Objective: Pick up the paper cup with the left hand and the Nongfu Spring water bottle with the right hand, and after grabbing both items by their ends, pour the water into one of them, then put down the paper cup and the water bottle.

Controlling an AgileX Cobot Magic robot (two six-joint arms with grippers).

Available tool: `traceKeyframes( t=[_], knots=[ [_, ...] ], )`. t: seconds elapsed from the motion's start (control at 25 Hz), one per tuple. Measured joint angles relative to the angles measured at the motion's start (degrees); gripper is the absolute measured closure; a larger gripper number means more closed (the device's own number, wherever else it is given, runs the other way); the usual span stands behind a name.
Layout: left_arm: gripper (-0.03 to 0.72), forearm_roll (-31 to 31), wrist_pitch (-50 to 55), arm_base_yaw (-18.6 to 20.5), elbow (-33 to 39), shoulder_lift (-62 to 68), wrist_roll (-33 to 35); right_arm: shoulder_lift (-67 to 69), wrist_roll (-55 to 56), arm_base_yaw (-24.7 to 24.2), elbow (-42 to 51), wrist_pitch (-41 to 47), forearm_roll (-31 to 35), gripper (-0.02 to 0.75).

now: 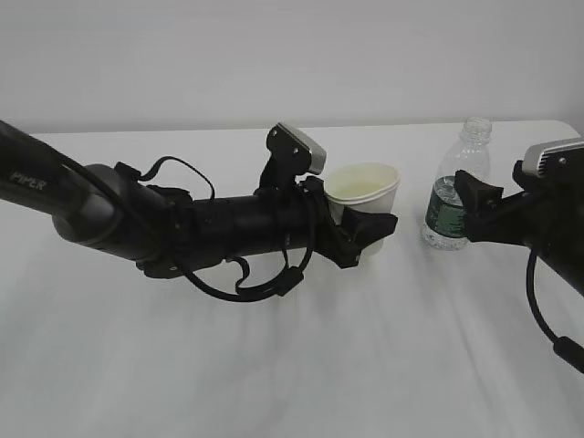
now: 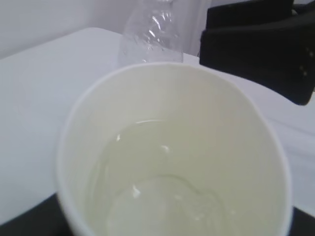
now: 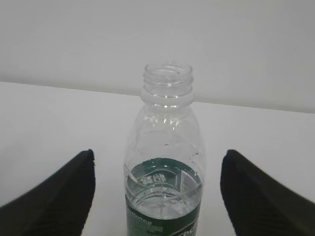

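Observation:
The paper cup (image 1: 365,185) stands upright just right of centre, its lower half between the jaws of my left gripper (image 1: 370,225), which is shut on it. From above, the paper cup (image 2: 172,98) fills the left wrist view and holds clear water (image 2: 162,187); dark fingers (image 2: 24,223) show at the bottom corners. The Nongfu Spring water bottle (image 1: 444,217) stands upright and uncapped on the table to the right. My right gripper (image 3: 158,153) is open, one finger on each side of the bottle (image 3: 165,123) with a gap on both sides. Water (image 3: 162,194) reaches the label's top.
Both things rest over a white table (image 1: 274,365) whose far edge meets a plain white wall. The bottle (image 2: 150,34) and the black right gripper (image 2: 256,54) stand a short way to the right of the cup. My left arm lies low across the table's left half.

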Motion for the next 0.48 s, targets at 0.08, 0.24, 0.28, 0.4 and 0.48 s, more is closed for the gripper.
traceKeyframes(
  t=[0.08, 0.24, 0.28, 0.4, 0.48],
  knots=[
    [0.228, -0.13, 0.11, 0.45, 0.0, -0.79, 0.22, -0.13, 0.0, 0.0, 0.24, 0.0, -0.15, 0.132],
    [0.229, -0.55, 0.11, 1.06, 0.0, -1.26, 0.43, -0.48, 0.0, 0.0, 0.24, 0.0, -1.59, 0.132],
    [0.229, -0.65, 0.22, 1.15, 0.0, -1.26, 0.43, -0.87, 0.0, 0.0, 0.24, 0.0, -1.99, 0.132],
    [0.229, -1.29, 0.22, 1.51, 0.0, -1.26, 0.57, -2.25, 0.0, 0.0, 0.24, 0.0, -2.5, 0.132],
    [0.229, -1.67, 0.22, 2.08, 0.0, -1.26, 0.68, -3.1, 0.0, 0.0, 0.24, 0.0, -2.62, 0.132]
  ],
)
